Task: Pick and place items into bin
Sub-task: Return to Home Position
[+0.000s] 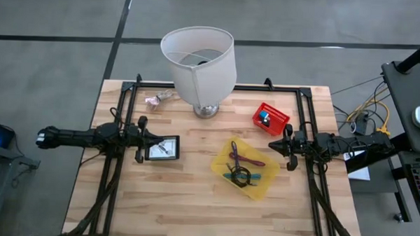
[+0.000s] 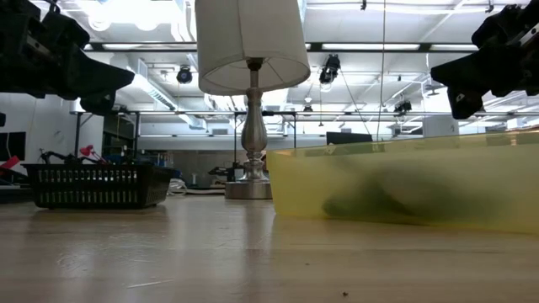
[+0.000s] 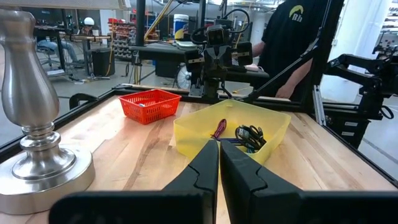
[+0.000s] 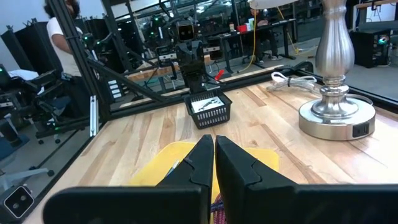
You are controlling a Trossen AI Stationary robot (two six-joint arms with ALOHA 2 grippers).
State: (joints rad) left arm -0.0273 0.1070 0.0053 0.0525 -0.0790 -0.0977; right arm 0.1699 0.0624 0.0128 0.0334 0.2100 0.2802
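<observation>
A yellow bin point(image 1: 258, 184) lies in the middle of the table, with a maroon tie point(image 1: 246, 158), a teal tie point(image 1: 241, 178) and a dark cord on its floor. In the left wrist view the bin point(image 3: 193, 134) shows the ties point(image 3: 219, 129) inside. A small black basket point(image 1: 163, 148) with white packets rests at the left. A red basket point(image 1: 271, 118) with small items stands at the far right. My left gripper point(image 1: 145, 138) hovers shut beside the black basket. My right gripper point(image 1: 287, 145) hovers shut to the right of the bin. Neither touches anything.
A large white lamp point(image 1: 200, 65) stands on its silver base point(image 3: 37, 158) at the far middle. A bundled white cord point(image 1: 160, 99) lies to its left. A black frame point(image 1: 218, 86) borders the table. A person in a dark shirt point(image 3: 292, 43) stands beyond the table.
</observation>
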